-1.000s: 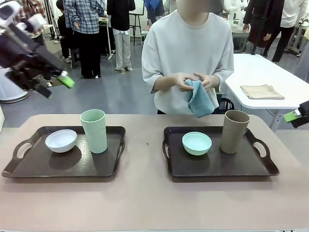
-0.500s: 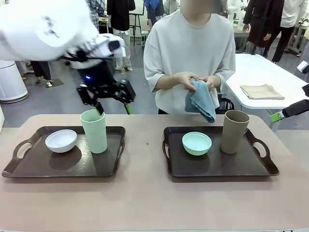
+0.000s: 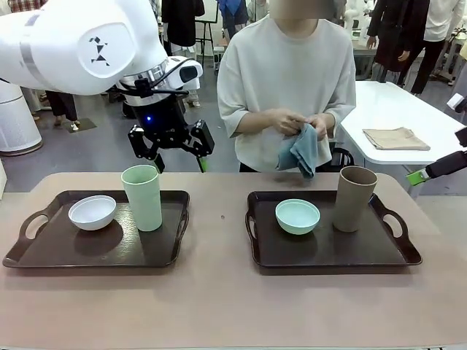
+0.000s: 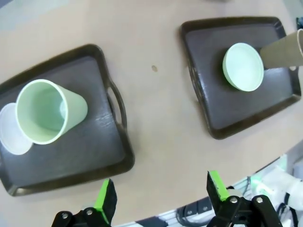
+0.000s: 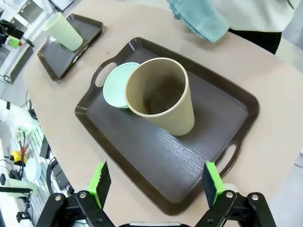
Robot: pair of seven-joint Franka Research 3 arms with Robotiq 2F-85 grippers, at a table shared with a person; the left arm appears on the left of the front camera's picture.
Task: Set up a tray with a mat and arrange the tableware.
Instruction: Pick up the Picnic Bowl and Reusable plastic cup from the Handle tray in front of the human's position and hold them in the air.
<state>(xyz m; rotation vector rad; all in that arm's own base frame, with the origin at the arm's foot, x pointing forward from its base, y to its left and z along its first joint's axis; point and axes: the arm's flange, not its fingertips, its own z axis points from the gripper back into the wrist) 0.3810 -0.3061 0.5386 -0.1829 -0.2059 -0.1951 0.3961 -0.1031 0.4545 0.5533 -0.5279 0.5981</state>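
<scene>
Two grippers, both mine, stand with jaws wide apart and nothing between them. Left gripper [image 3: 179, 162] hangs above the far rim of the left tray [image 3: 44, 251], on which the pale-green tumbler [image 3: 142, 197] stands upright, long axis vertical, just beside the white bowl [image 3: 92, 211]. In the left wrist view the tumbler's open mouth lies off to one side of my finger line, not between the pads, so the gripper is near it but not centred over it. Right gripper [image 5: 156, 182] looks down on the right tray [image 5: 142, 184], where the tan-brown tumbler [image 5: 161, 97] stands upright and overlaps the mint-green bowl [image 5: 116, 85] behind it, roughly between my fingers. Across the table the person's hands [image 3: 288, 120] hold a blue cloth [image 3: 299, 153], probably the mat. Judged from this, each tumbler belongs to the arm on its own side, and a grasp across the vertical wall calls for a sideways shift first.
</scene>
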